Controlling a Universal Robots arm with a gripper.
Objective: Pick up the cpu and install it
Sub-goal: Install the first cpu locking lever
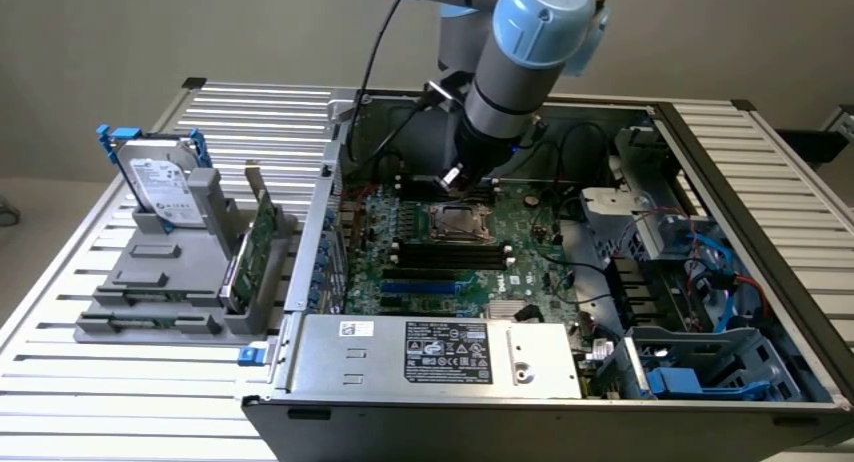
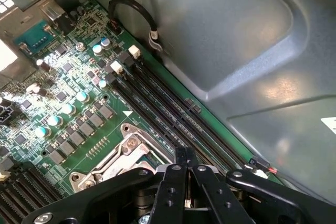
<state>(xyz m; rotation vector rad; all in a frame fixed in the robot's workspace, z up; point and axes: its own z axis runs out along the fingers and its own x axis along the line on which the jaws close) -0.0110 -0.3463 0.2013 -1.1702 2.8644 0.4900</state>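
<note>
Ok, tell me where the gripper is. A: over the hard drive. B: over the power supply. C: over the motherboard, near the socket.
C: the gripper hangs above the motherboard, close to the socket.

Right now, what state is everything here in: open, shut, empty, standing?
Socket: metal frame, nothing touching it.
Fingers: shut, hovering near the socket.
Computer case: lying flat, side open.
Memory slots: empty.
Hard drive: upright in a grey holder, outside the case.
</note>
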